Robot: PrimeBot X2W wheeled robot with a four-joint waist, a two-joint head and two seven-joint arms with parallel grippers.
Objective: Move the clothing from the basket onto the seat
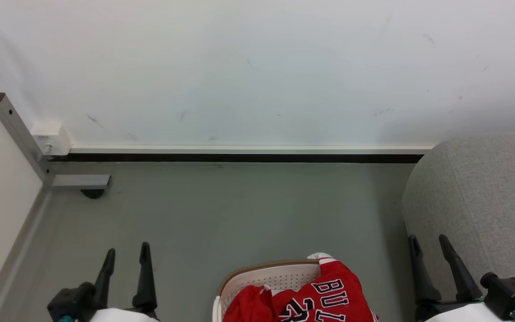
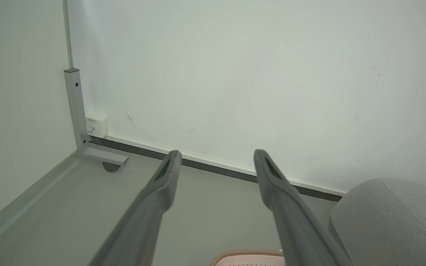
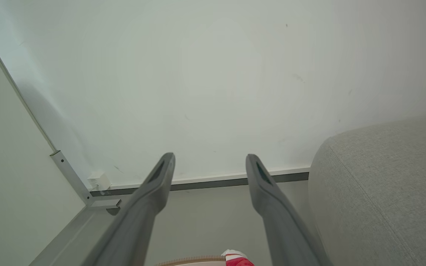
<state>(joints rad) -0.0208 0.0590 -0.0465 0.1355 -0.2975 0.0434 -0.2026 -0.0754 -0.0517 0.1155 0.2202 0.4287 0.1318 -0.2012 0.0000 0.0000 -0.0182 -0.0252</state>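
Lighting is bright, even and diffuse in all three views, with no glare and no hard-edged shadows.

Head view: sharp throughout. The lettering on the clothing (image 1: pixel 324 295) at bottom centre is legible. A soft grey shade lies on the wall (image 1: pixel 257 67) at right, above the seat (image 1: pixel 485 201).

Wrist views: faint greenish cast, with corners dimmer than the centre. In the right wrist view a broad soft shadow falls at the left of the wall. The left end effector (image 2: pixel 217 152) and right end effector (image 3: pixel 210 155) lose focus toward the bottom edge. The baseboard (image 2: pixel 216 168) runs slanted across the left wrist view.
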